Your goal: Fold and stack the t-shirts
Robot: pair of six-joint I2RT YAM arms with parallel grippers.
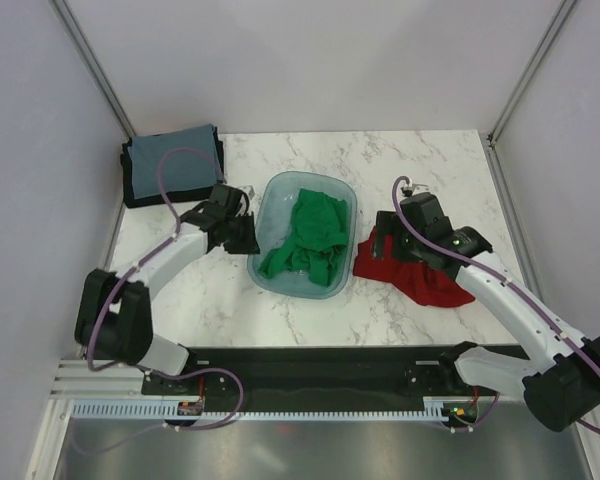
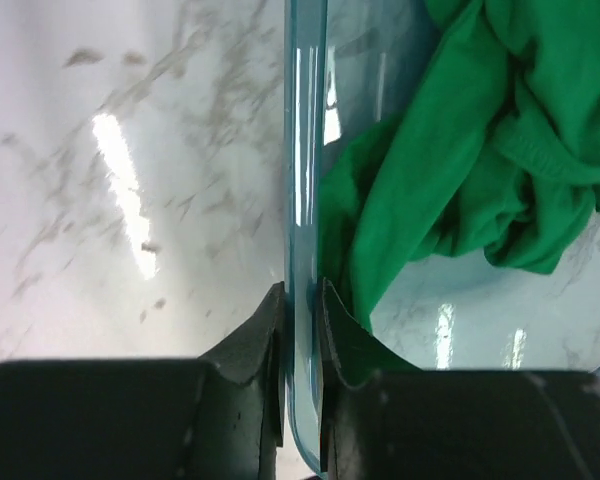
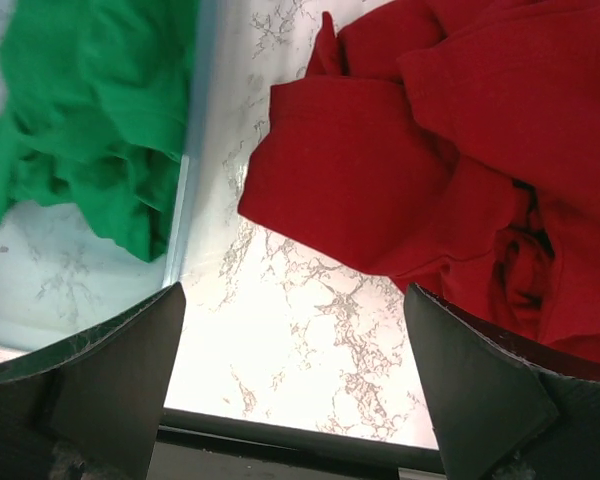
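Note:
A bright green t-shirt point(image 1: 313, 240) lies crumpled inside the translucent teal basin point(image 1: 344, 195); it shows in the left wrist view point(image 2: 480, 150) and the right wrist view point(image 3: 90, 110). My left gripper point(image 1: 248, 236) is shut on the basin's left rim point(image 2: 302, 200), one finger outside, one inside. A dark red t-shirt point(image 1: 420, 275) lies bunched on the table right of the basin, also in the right wrist view point(image 3: 430, 150). My right gripper point(image 1: 388, 243) is open and empty above the red shirt's left edge. Folded grey-blue and dark shirts point(image 1: 172, 164) are stacked at the back left.
The marble table point(image 1: 380, 160) is walled by white panels on three sides. A black rail point(image 1: 310, 365) runs along the near edge by the arm bases. The basin wall point(image 3: 185, 200) stands just left of my right gripper.

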